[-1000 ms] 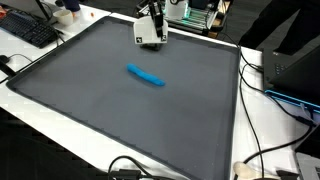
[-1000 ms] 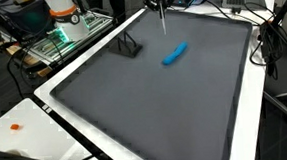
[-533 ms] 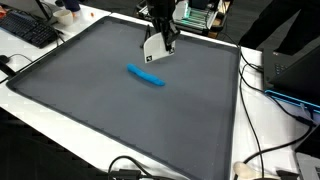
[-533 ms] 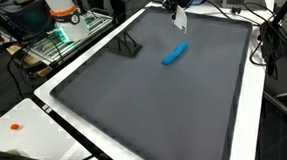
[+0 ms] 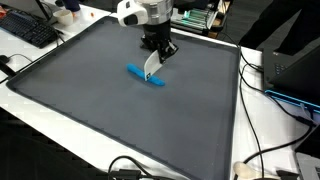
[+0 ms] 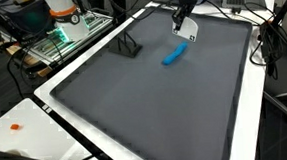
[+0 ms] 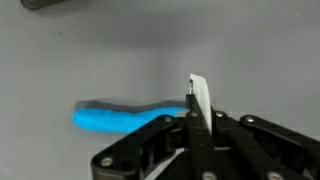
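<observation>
My gripper (image 5: 158, 50) hangs over the grey mat (image 5: 100, 110) and is shut on a thin white flat piece (image 5: 151, 68) that sticks out past the fingertips. The piece's lower end is just above or at the right part of a long blue object (image 5: 147, 75) lying on the mat; I cannot tell if they touch. In the other exterior view the gripper (image 6: 183, 20) holds the white piece (image 6: 188, 30) just behind the blue object (image 6: 174, 54). In the wrist view the white piece (image 7: 199, 100) stands edge-on between the shut fingers (image 7: 196, 128), with the blue object (image 7: 125, 115) to its left.
A small black stand (image 6: 129, 46) sits on the mat at its far side. The mat has a dark grey border (image 6: 55, 105). A keyboard (image 5: 28, 30) and cables (image 5: 262, 150) lie beyond the edges. A small orange item (image 6: 17, 126) lies on the white surface.
The gripper has moved from the mat's far edge down and toward the blue object, tilting the white piece. The blue object has not moved.
</observation>
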You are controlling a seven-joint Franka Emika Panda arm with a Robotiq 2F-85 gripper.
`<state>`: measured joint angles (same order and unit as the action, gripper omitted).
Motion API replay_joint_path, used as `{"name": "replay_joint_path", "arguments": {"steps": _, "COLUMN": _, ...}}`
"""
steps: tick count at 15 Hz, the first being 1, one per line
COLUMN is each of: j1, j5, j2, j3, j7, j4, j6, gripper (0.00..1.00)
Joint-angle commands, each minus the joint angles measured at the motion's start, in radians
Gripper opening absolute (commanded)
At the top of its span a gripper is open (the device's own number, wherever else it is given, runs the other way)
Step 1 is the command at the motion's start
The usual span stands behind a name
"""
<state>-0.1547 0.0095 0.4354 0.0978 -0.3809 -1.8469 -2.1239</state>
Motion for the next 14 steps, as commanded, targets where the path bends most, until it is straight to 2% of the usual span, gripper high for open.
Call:
{"name": "replay_joint_path", "arguments": {"steps": 1, "j1": -0.022, "j5": -0.076, "j2": 0.07, "j3": -0.02, "j7": 0.119, "j4": 0.087, "j6": 0.068, "gripper": 0.01}}
{"name": "replay_joint_path", "arguments": {"steps": 5, "j1": -0.025, "j5": -0.078, "j2": 0.103, "j3": -0.016, "j7": 0.173, "j4": 0.12, "j6": 0.072, "gripper": 0.01}}
{"name": "replay_joint_path", "arguments": {"steps": 14, "j1": -0.037, "j5": -0.092, "j2": 0.137, "j3": -0.025, "j7": 0.188, "j4": 0.136, "j6": 0.064, "gripper": 0.01}}
